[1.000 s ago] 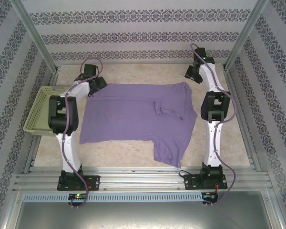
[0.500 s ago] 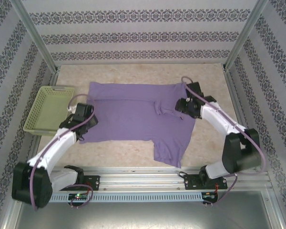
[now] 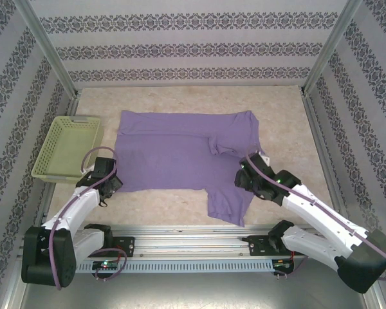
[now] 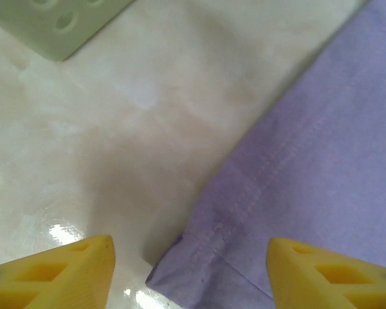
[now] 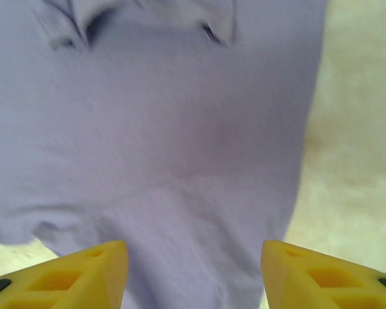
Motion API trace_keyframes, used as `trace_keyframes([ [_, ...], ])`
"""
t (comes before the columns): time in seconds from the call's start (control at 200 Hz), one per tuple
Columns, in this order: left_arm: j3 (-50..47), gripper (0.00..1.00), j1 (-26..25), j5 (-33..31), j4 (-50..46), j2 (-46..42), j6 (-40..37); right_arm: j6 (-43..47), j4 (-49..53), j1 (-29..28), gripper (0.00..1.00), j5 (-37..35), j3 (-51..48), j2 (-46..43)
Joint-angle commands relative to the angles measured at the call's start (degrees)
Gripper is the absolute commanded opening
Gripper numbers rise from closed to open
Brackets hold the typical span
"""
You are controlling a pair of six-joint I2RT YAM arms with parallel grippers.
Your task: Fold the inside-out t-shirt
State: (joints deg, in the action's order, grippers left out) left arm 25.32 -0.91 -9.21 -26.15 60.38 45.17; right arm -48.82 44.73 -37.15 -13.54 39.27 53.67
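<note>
**Top view.** The inside-out t-shirt (image 3: pixel 174 154), lavender-purple, is shown spread nearly flat across the middle of the desk (image 3: pixel 180 103). One lobe of cloth is extended toward the near edge on the right side, and a small folded-over ridge is seen right of centre. No lettering can be made out on the upward face. A yellow-green basket (image 3: pixel 67 148) is placed on the desk to the left of the shirt, apart from it. The left tool (image 3: pixel 106 178) is positioned at the near-left corner of the shirt; the right tool (image 3: pixel 244 175) is positioned over the near-right lobe.

**Left wrist view.** The yellow fingers (image 4: pixel 58 273) of the left tool are seen spread well apart, with nothing clamped. A stitched hem corner of the shirt is seen lying on the desk between them, and a corner of the basket is visible at the upper left.

**Right wrist view.** The fingers (image 5: pixel 321 273) of the right tool are likewise parted, with nothing held. Purple cloth is seen beneath and between them, with bare desk to the right.
</note>
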Motion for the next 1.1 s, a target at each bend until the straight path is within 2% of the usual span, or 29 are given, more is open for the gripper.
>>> trace_keyframes([
  [0.0, -1.0, 0.60, 2.8, 5.2, 4.8, 1.1, 1.1, -10.8, 6.4, -5.2, 0.57, -4.3, -4.0, -0.6],
  [0.09, -2.1, 0.49, 4.1, 6.6, 8.0, 2.0, 1.7, -15.5, 5.8, -9.6, 0.57, -3.7, -6.1, 0.3],
  [0.21, -2.1, 0.41, 4.8, 8.5, 10.5, 4.8, 1.8, -20.0, 5.3, -15.2, 0.56, -2.7, -7.0, 3.5],
  [0.4, -2.3, 0.40, 5.7, 10.0, 12.8, 8.0, 1.7, -25.2, 6.6, -21.4, 0.54, 0.0, -7.3, 8.9],
  [0.639, -2.5, 0.28, 5.8, 10.1, 14.3, 8.4, 1.3, -28.2, 4.0, -26.0, 0.45, 4.1, -9.1, 12.4],
  [0.779, -2.6, 0.26, 5.8, 10.6, 14.9, 9.2, 1.0, -29.3, 2.2, -27.2, 0.37, 4.6, -9.7, 14.9],
  [1.094, -2.9, 0.15, 5.9, 13.0, 16.4, 9.8, 0.9, -30.0, 1.8, -27.2, 0.02, 2.1, -10.7, 15.2],
])
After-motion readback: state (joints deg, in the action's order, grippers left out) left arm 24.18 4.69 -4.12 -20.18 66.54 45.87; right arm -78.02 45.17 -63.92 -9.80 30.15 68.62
